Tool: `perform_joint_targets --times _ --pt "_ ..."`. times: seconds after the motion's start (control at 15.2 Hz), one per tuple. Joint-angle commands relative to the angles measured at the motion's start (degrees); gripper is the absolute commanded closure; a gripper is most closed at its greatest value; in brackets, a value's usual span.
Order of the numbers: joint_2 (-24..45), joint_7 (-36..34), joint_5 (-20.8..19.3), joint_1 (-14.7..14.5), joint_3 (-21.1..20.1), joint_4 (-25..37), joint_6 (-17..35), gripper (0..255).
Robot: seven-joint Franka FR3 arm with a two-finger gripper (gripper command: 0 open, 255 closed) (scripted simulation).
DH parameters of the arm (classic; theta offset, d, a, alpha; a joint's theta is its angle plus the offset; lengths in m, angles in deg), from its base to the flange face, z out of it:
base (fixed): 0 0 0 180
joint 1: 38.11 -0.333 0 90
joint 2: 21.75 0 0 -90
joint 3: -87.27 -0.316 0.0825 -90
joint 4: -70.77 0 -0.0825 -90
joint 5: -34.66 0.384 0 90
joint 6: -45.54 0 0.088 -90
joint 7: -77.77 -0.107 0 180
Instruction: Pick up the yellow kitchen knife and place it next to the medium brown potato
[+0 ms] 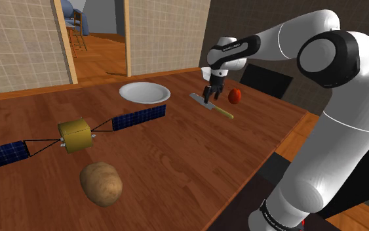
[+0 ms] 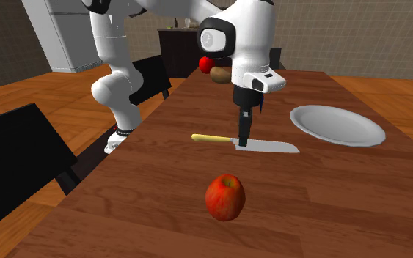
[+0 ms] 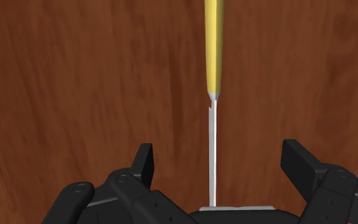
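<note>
Just beside the white plate (image 1: 145,92), on the wooden table (image 1: 176,164) and not in the plate, lies the yellow-handled kitchen knife (image 1: 210,105). The white arm stretches out from its stand and turns its wrist straight down, so the gripper (image 1: 209,94) stands over the knife. The wrist view shows what the others hide: the fingers (image 3: 142,162) are spread wide, with the grey blade between them untouched. The shoulder view adds the brown potato (image 1: 100,184), well apart from the plate, in front of a satellite model (image 1: 75,136).

- No word, label, brand, number or sign can be read anywhere.
- Pale marks on the dark band (image 1: 282,220) at the foot of the arm (image 1: 327,131) are too small to read.
</note>
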Motion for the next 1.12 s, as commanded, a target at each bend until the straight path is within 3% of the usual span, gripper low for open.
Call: perform_joint_targets --times 0.0,0.2,0.73,0.79,1.06 --pt "0.55 0.12 0.21 0.0 -0.03 -0.92 1.47 0" --pt "1.68 0.44 0.67 0.05 -0.06 -2.42 4.04 0" --pt "1.67 0.43 0.67 0.05 -0.07 -2.42 4.03 0" --pt "1.67 0.43 0.67 0.05 -0.07 -2.42 4.03 255" --pt "1.67 0.43 0.67 0.05 -0.07 -2.42 4.03 255"
